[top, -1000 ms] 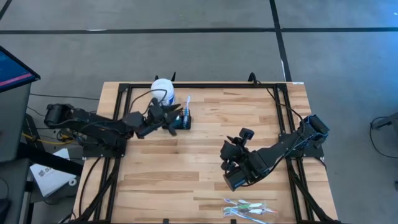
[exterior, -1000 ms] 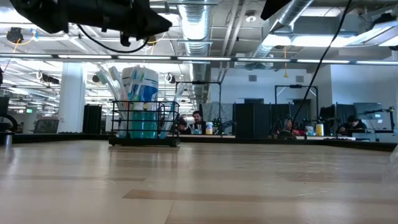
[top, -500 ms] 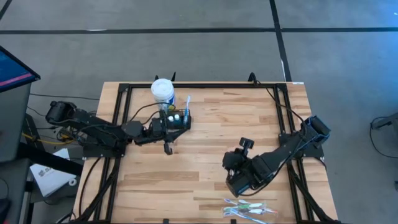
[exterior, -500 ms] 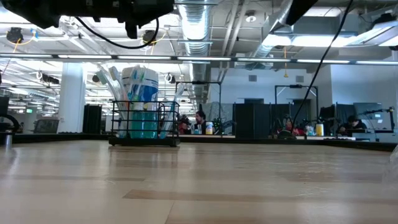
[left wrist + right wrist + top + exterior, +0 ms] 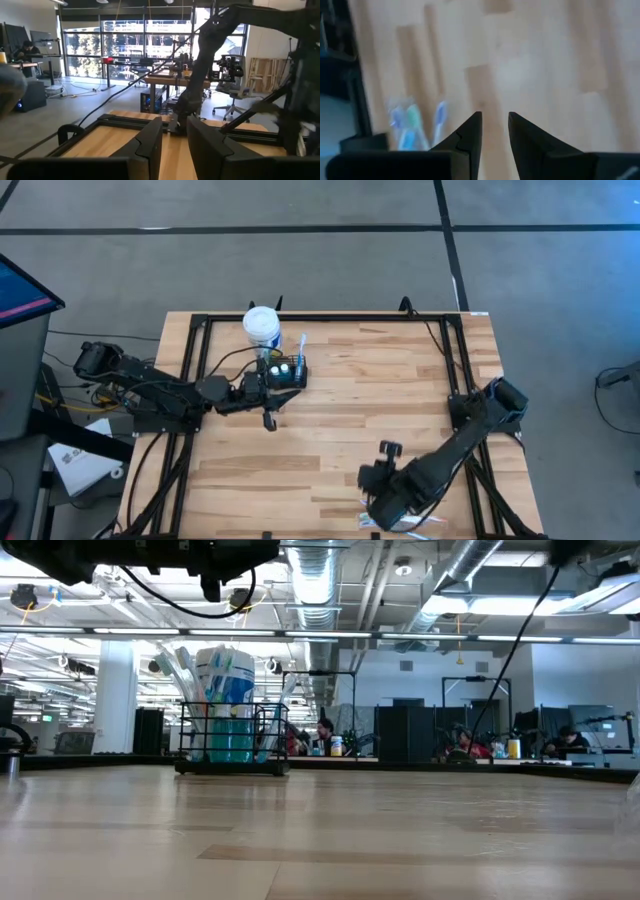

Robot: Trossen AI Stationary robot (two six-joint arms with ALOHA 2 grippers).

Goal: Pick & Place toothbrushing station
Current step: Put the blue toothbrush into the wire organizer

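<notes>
1. Right gripper point(image 5: 494, 131): fingers point(image 5: 470, 132) stand slightly apart with bare table between them, holding nothing. Ahead of the tips and off to one side lie the packaged toothbrushes point(image 5: 415, 122), blurred; blue and green handles can just be told apart.
2. Change over the last second, high view: the right gripper point(image 5: 385, 502) has swung away from mid-table toward the near edge and now hangs just beside the toothbrush packet point(image 5: 415, 525), partly covering it. Contact cannot be told.
3. Left gripper point(image 5: 174, 145): fingers point(image 5: 150, 142) narrowly parted, nothing between them; beyond the tips the table frame and the far arm show.
4. Change, high view: the left gripper point(image 5: 268, 392) has pulled back off the toothbrushing station point(image 5: 288, 373) and has held that pose for the last half-second. It sits just beside the caddy, on the near side, apparently clear of it.
5. The station stands on the table at the far left, touching or just beside the white blue-labelled tub point(image 5: 261, 326). In the low view the wire caddy point(image 5: 232, 735) sits upright with brushes standing in it.
6. Judgement: the left arm looks finished at the caddy and waiting; the right arm appears to be lining up for a pick from the packet. Next call: settle over one brush before closing.
</notes>
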